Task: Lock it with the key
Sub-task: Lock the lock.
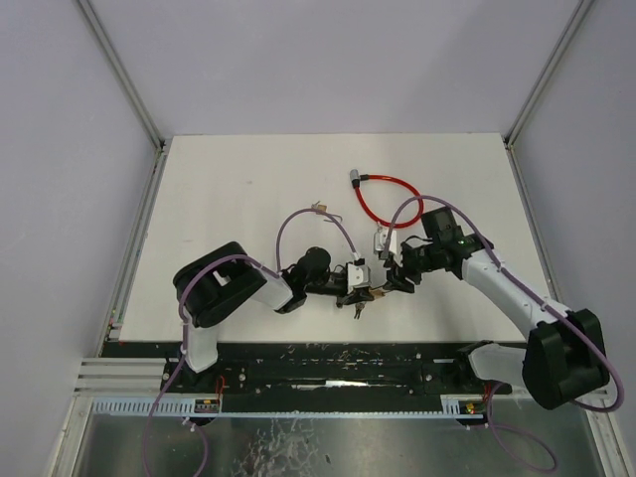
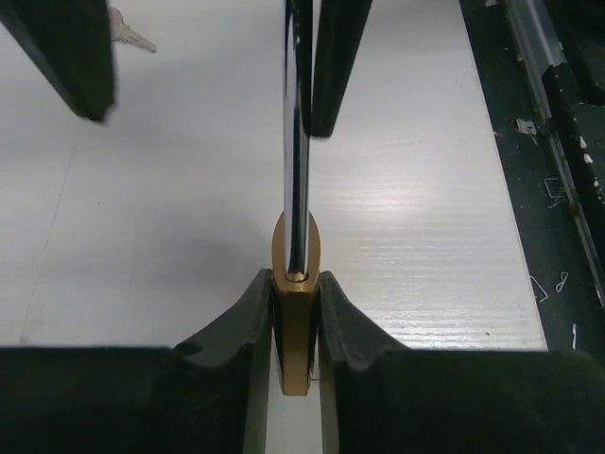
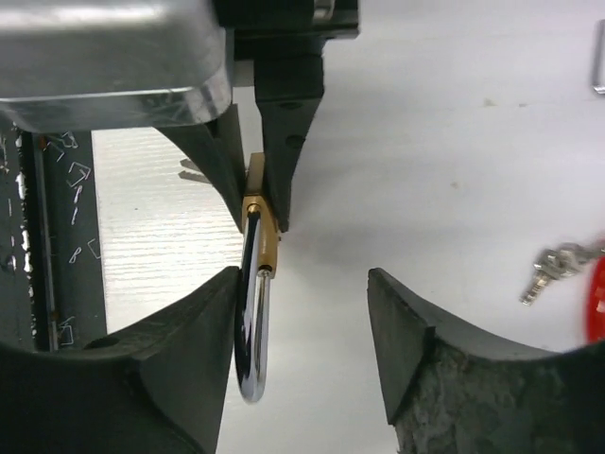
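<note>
My left gripper (image 1: 358, 286) (image 2: 296, 312) is shut on the brass body of a padlock (image 2: 296, 326), held edge-on above the table. Its chrome shackle (image 2: 297, 142) points towards my right gripper (image 1: 396, 280). In the right wrist view the right gripper (image 3: 302, 284) is open around the shackle (image 3: 253, 331), which lies against its left finger (image 3: 203, 331); the right finger stands well apart. The brass body (image 3: 260, 227) sits between the left gripper's fingers (image 3: 288, 113). A bunch of silver keys (image 3: 558, 263) lies on the table and also shows in the left wrist view (image 2: 128, 33). No gripper holds a key.
A red cable loop (image 1: 388, 199) with a metal end lies behind the grippers and shows at the right wrist view's edge (image 3: 597, 307). A small dark item (image 1: 358, 308) lies just below the padlock. A black rail (image 1: 328, 363) runs along the near edge.
</note>
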You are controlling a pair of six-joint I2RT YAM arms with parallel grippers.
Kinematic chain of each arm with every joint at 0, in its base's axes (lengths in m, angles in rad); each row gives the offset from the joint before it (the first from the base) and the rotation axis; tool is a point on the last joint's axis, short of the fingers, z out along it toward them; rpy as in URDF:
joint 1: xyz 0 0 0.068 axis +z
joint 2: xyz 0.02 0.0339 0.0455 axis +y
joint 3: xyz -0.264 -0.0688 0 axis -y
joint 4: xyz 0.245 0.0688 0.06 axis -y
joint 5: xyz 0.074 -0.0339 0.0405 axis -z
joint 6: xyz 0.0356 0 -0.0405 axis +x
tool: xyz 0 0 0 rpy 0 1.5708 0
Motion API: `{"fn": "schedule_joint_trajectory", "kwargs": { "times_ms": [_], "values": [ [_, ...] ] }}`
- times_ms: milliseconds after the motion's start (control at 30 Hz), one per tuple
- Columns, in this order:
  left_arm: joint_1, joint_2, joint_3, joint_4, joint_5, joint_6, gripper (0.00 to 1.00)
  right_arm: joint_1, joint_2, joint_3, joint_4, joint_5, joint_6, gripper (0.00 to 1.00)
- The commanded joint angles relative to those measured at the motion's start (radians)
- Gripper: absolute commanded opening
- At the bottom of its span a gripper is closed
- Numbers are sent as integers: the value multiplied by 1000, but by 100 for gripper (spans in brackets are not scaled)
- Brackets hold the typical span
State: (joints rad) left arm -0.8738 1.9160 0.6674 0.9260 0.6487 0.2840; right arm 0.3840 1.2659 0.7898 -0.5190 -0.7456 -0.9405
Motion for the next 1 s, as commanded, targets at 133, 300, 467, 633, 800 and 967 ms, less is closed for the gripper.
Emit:
{"fn": "schedule_joint_trajectory", "kwargs": {
  "times_ms": [133, 300, 467, 633, 800, 967],
  "values": [
    [-8, 26, 11, -49, -25, 29, 0, -124, -109, 70, -169, -117, -148, 74],
    [-8, 30, 21, -64, -23, 31, 0, -163, -93, 80, -307, -138, -295, 65],
    [-8, 27, 19, -64, -22, 33, 0, -164, -40, 90, -326, -119, -308, 43],
    [-9, 28, 20, -66, -23, 33, 0, -163, -38, 67, -323, -117, -336, 23],
    [-9, 28, 21, -69, -21, 34, 0, -163, -40, 41, -307, -142, -355, 0],
    [-9, 27, 21, -69, -20, 34, 0, -148, -18, 4, -245, -145, -287, 0]
  ]
}}
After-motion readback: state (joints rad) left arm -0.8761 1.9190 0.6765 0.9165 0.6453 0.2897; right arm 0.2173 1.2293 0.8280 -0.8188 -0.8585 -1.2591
